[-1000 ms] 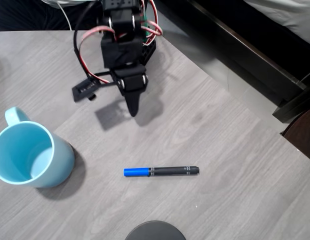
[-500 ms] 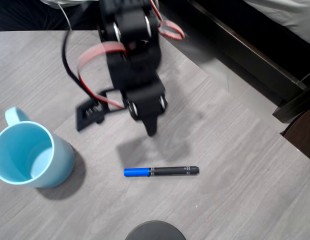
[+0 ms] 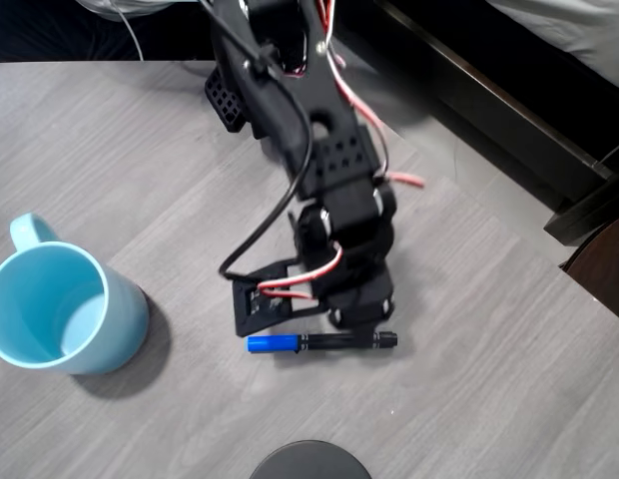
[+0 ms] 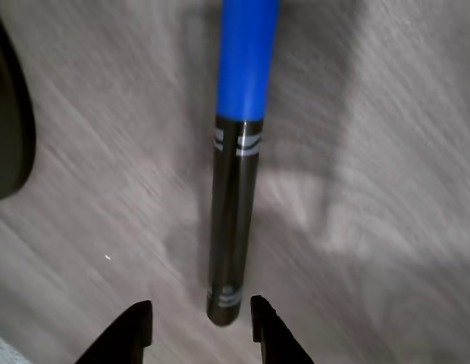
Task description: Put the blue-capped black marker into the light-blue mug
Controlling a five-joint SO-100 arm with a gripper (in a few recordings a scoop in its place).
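Grey wood-grain table carries everything we work with. Since 1 second ago our arm has swung from the far side of the table down over the marker, which has not moved and lies flat, blue cap toward the mug. The mug stands upright well apart to the left in the overhead view, empty as far as we see. In the wrist view our gripper hangs low with its 2 fingertips spread apart, straddling the black end of the marker without touching it. We judge the reach is nearly done: the claw needs a little more descent, perhaps a shift toward mid-barrel, before closing. Grasping this near the tip could let the marker tilt.
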